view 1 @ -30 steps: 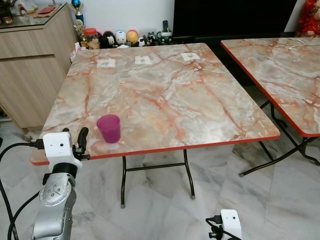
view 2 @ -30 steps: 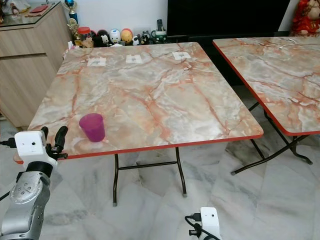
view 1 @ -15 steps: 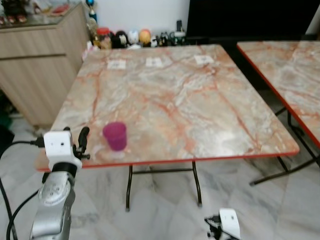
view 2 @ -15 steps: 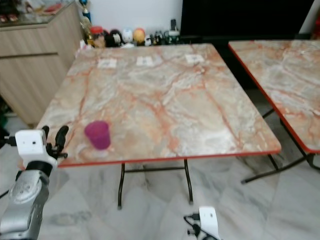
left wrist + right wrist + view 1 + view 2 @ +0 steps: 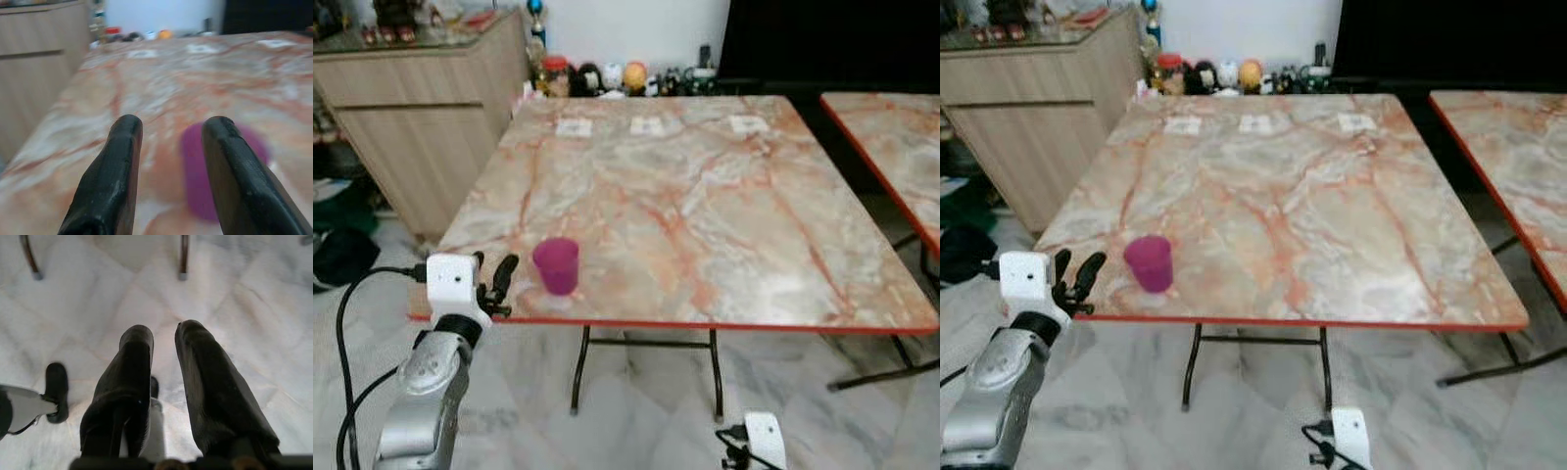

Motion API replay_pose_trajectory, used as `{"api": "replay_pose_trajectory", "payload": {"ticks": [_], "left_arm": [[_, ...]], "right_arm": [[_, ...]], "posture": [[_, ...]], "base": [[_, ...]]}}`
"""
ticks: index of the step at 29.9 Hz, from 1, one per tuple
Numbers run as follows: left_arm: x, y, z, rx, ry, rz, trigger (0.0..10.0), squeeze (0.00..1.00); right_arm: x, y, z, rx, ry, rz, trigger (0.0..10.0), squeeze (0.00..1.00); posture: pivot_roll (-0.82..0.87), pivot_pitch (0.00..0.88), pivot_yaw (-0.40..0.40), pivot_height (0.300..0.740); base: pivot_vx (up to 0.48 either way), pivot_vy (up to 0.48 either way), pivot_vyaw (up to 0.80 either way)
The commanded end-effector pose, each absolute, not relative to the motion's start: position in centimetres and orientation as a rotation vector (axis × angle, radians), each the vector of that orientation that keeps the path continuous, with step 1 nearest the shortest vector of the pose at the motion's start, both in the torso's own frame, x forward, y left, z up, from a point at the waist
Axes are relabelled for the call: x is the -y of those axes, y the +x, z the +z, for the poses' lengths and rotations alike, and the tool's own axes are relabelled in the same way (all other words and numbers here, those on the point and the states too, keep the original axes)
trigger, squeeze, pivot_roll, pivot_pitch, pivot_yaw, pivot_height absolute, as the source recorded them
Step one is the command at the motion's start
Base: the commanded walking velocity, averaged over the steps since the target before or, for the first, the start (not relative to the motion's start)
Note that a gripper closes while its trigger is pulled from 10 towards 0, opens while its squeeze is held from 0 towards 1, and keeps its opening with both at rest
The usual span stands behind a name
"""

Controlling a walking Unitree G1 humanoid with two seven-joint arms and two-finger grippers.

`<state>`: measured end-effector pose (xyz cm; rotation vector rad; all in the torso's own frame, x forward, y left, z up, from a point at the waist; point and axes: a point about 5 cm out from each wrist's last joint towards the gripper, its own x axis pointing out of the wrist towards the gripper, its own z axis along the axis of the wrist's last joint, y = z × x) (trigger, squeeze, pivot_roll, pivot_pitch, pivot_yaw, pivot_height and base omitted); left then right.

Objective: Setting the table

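Since the earlier frame the robot has shifted left. Its left gripper [image 5: 495, 284], fingers apart and empty, hangs beside the cup [image 5: 556, 265], set near the table [image 5: 724, 245] edge.

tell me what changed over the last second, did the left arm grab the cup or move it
No grab. The whole picture has shifted, so the camera moved, not the things. The purple cup stands at the same spot by the table's near edge. The left gripper still hovers open beside it, not touching. The right gripper still hangs low over the floor.
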<state>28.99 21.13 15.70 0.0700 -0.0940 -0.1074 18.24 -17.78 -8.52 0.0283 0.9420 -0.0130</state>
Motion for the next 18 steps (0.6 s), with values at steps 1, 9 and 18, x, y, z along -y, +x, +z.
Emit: {"api": "replay_pose_trajectory", "payload": {"ticks": [1, 9, 18], "left_arm": [[-20.8, 29.5, 16.1, 0.085, 0.087, -0.157, 10.0, 0.0], [-20.1, 31.5, 15.4, -0.011, 0.136, -0.166, 10.0, 0.0], [-20.6, 34.1, 17.2, -0.077, 0.082, -0.058, 10.0, 0.0]], "right_arm": [[17.5, 18.5, -8.4, -0.937, 0.032, -0.005, 10.0, 0.0], [17.4, 18.6, -8.4, -0.935, 0.035, -0.008, 10.0, 0.0], [17.5, 18.6, -8.4, -0.934, 0.037, -0.019, 10.0, 0.0]], "posture": [[0.1, 0.0, -0.007, 0.74], [0.1, 0.0, -0.004, 0.74], [0.08, 0.0, 0.001, 0.74]], "base": [[0.0, 0.0, 0.0], [0.0, 0.0, 0.0], [0.0, 0.0, 0.0]]}}
